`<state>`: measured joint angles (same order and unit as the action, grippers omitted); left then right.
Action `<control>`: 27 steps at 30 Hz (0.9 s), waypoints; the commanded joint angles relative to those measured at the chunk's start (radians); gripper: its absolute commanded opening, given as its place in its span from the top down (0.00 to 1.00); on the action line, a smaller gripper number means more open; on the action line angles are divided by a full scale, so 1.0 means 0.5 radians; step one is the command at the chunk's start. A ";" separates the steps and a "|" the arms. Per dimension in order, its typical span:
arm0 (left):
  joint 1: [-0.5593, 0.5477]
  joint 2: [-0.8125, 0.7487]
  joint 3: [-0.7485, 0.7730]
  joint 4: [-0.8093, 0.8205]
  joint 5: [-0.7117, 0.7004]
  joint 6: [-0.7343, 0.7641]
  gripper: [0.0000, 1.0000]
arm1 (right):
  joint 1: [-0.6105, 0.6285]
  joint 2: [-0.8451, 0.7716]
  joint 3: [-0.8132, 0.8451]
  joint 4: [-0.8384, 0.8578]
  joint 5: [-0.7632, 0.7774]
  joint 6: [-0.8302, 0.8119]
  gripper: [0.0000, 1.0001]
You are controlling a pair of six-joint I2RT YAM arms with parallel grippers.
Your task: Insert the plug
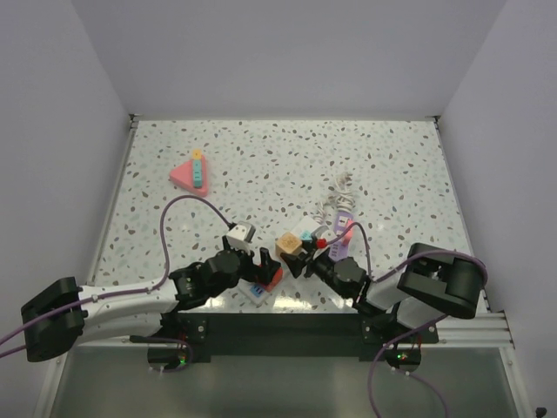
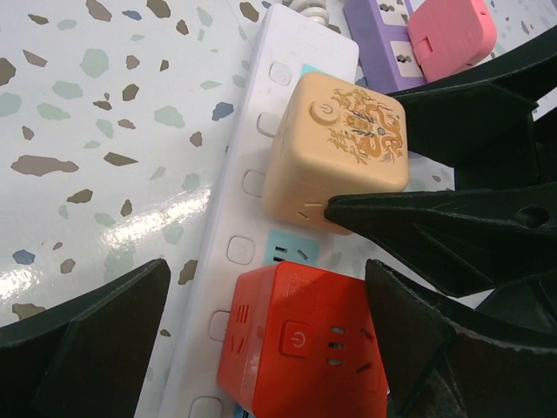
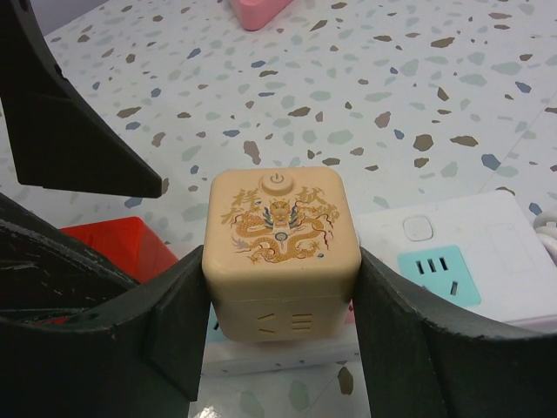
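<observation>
A beige cube plug (image 3: 280,235) with a gold dragon print stands over the white power strip (image 3: 452,261). My right gripper (image 3: 278,261) is shut on it, one finger on each side. The cube's underside is hidden, so I cannot tell whether its pins are seated. Next to it on the same strip (image 2: 261,165) sits a red cube plug (image 2: 305,340). My left gripper (image 2: 265,287) straddles the red cube with its fingers wide open. The left finger (image 2: 96,348) stands well clear of it. In the top view both grippers (image 1: 259,259) (image 1: 303,259) meet near the front edge.
A purple power strip (image 2: 383,43) carrying a pink plug (image 2: 452,35) lies just to the right of the white one. A pink triangular block (image 1: 190,172) lies at the far left. Grey walls enclose the table.
</observation>
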<state>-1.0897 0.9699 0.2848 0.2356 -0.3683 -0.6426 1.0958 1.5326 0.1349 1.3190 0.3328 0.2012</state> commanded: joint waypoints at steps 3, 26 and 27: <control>-0.008 0.070 0.023 -0.253 -0.153 0.009 0.01 | 0.039 -0.022 -0.086 -0.392 -0.043 -0.040 1.00; 0.053 0.030 0.121 0.013 -0.463 0.144 0.00 | 0.180 0.276 -0.116 -0.251 0.046 0.061 1.00; 0.075 0.039 0.130 0.032 -0.454 0.156 0.00 | 0.183 0.285 -0.113 -0.248 0.046 0.064 1.00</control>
<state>-1.0729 0.9730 0.3080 0.1856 -0.5503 -0.6079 1.1534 1.6146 0.1219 1.4193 0.3988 0.1978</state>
